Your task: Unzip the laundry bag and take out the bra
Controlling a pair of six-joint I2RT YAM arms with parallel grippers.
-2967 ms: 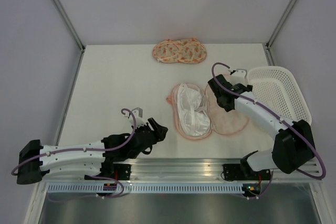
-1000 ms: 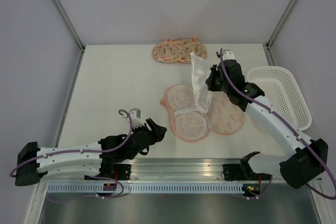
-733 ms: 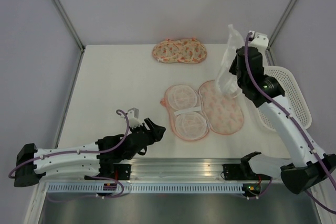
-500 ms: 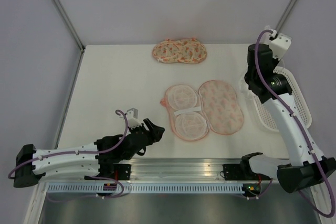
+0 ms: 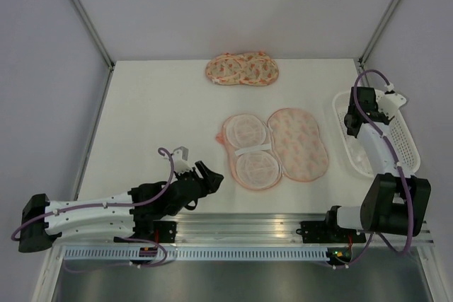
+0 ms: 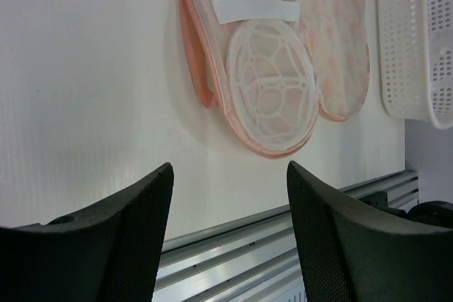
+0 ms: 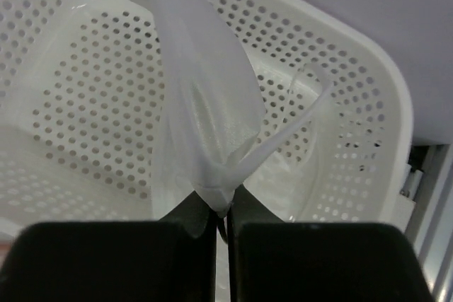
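White tabletop (image 5: pixel 156 104) runs from my rail out to pale walls. Nearest me, the left gripper (image 6: pixel 228 175) hovers low over bare surface, its dark textured fingers spread wide and holding nothing. Just beyond it the laundry bag (image 5: pixel 276 148) lies unzipped and splayed flat. It shows two white mesh cups with pink trim and a white strap across them, and the printed pink-orange flap is folded out to the right. Further right, the right gripper (image 7: pixel 221 210) is pressed together on a bunched corner of the bra (image 7: pixel 202 104), a thin, limp, translucent white fabric hanging into the white plastic lattice basket (image 7: pixel 368 83). I judge the removal done bar the drop. Next I'd part the jaws and lift clear, minding that a loose strap doesn't catch on a finger. Farthest back, the more strongly coloured twin pouch (image 5: pixel 242 68) lies flat.
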